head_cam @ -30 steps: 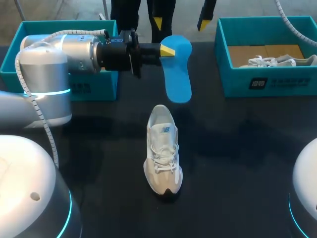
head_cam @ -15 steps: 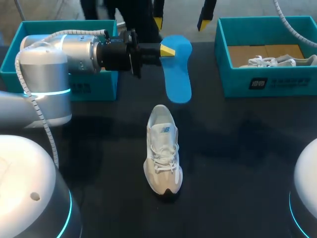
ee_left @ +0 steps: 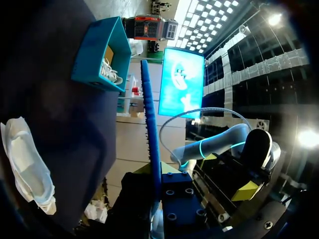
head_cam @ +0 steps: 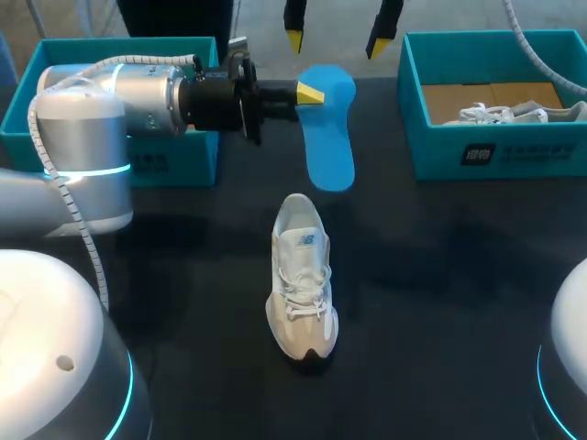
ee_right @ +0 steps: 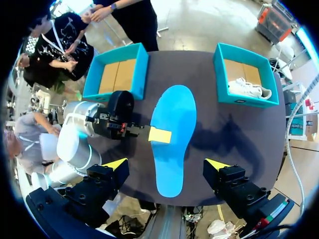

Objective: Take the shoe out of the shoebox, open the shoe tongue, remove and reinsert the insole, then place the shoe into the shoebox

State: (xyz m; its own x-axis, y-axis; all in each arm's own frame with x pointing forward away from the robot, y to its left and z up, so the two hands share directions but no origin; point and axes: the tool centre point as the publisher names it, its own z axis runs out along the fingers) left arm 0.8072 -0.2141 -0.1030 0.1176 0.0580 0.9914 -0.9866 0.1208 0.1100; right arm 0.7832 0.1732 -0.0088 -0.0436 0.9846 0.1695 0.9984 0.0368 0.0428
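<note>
Status: insole out, reinsert and re-boxing not yet done

Shoe (head_cam: pixel 301 275) is out of its box and stands upright on the table (head_cam: pixel 440 275), just toward 6 o'clock from centre, toe pointing to 6. We count that step as done.

Insole (head_cam: pixel 327 128) is out of the shoe. Our left gripper (head_cam: pixel 310 93) is clamped on its edge near the toe end and holds it flat in the air at 12 o'clock from the shoe, clear of it. In the left wrist view the insole shows edge-on between the fingers.

Our right gripper (head_cam: pixel 335 41) hangs above the insole at the table's 12 o'clock edge. Its fingers are spread wide and grip nothing. Its wrist view shows the insole lying below, between the two tips and apart from both.

Tongue: laces look in place, so we cannot tell whether it is pulled open.

Left to do, in our judgement: feed the insole back in, seat it, then lift the shoe into a box. The left shoebox (head_cam: pixel 110 40) at 10 o'clock shows only bare cardboard, so it is the likely target.

Count:
- shoes: 2. One is on the table, and a second shoe (head_cam: pixel 514 112) lies in the right shoebox (head_cam: pixel 532 151) at 2 o'clock.
- insoles: 1
- shoeboxes: 2
- grippers: 2
</note>
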